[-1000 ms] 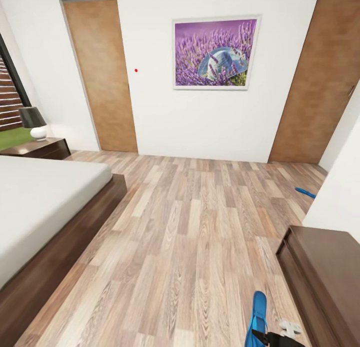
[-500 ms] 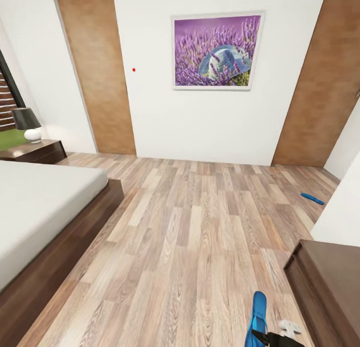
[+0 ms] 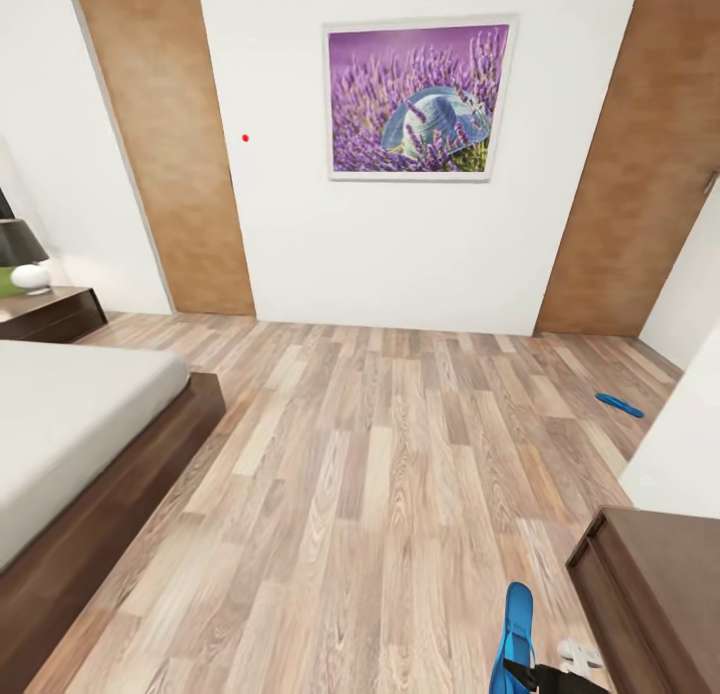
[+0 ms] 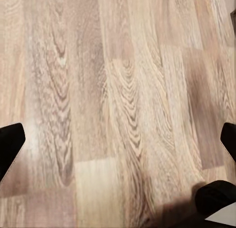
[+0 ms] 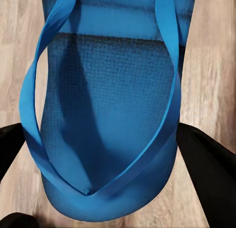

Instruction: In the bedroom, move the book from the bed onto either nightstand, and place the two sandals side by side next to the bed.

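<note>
Already one sandal (image 5: 105, 119) is in the right gripper (image 5: 105, 144), carried low above the floor (image 3: 380, 494).

Its black fingers (image 5: 206, 164) press the sole's two edges near the toe post, jaws closed on it. The second sandal (image 3: 619, 405) lies far off by the right-hand wall, well apart from the bed (image 3: 70, 424) at the left, with the nightstand (image 3: 45, 314) beyond it. The left gripper (image 4: 118, 139) hangs wide open over bare planks. I see no book. That edge grip looks thin; a sharp turn could let the sandal swing loose, or clip the dark cabinet (image 3: 660, 584) close by.
</note>
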